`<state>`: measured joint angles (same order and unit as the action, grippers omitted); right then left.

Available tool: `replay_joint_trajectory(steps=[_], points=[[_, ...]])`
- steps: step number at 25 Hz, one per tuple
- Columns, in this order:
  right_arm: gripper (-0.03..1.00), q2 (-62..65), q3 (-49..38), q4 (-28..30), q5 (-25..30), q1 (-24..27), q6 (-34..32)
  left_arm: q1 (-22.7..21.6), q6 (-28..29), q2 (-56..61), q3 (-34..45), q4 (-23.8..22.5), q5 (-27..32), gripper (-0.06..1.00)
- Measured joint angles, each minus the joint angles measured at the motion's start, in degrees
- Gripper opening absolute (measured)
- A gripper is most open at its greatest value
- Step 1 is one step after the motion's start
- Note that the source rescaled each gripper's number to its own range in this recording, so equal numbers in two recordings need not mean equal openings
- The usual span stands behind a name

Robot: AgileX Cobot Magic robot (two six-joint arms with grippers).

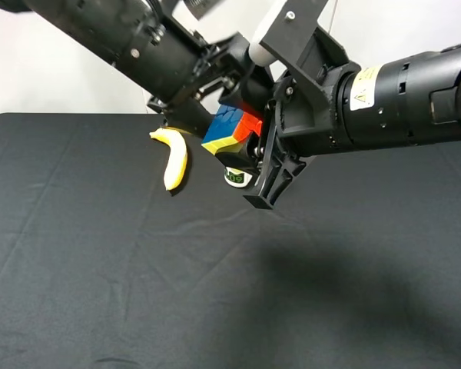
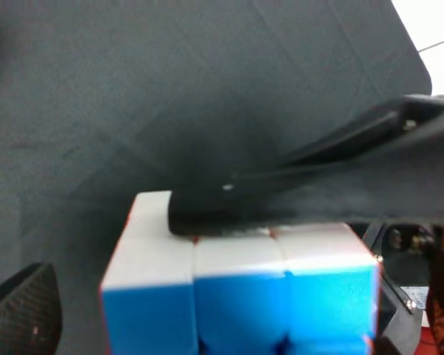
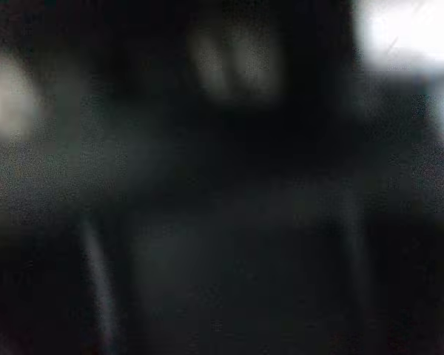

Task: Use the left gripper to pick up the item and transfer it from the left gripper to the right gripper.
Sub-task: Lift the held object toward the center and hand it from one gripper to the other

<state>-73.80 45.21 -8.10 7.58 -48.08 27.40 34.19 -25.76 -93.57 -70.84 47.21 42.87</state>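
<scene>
Over black cloth (image 1: pixel 100 269), right fingers hold cube (image 1: pixel 229 127).

You see the cube (image 1: pixel 232 127) up in the air, tilted, just right of the banana (image 1: pixel 174 157), with blue, yellow and orange faces showing. The left gripper (image 1: pixel 215 115) is open around it. One finger (image 2: pixel 229 203) of the right gripper (image 1: pixel 263 154) lies across its white face.
</scene>
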Motion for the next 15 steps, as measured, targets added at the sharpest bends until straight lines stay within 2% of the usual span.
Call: replay_joint_trajectory(steps=[5,12,15], points=[[0.04,0.00,0.00,0.00,0.00,0.00,0.00,-2.59,2.85,3.66,0.00,-3.63,2.03,0.97],[0.04,0.00,0.00,0.00,0.00,0.00,0.00,-6.54,4.67,10.45,0.00,-9.10,7.83,0.97],[0.04,0.00,0.00,0.00,0.00,0.00,0.00,-7.65,6.63,14.59,0.00,-13.18,10.23,0.97]])
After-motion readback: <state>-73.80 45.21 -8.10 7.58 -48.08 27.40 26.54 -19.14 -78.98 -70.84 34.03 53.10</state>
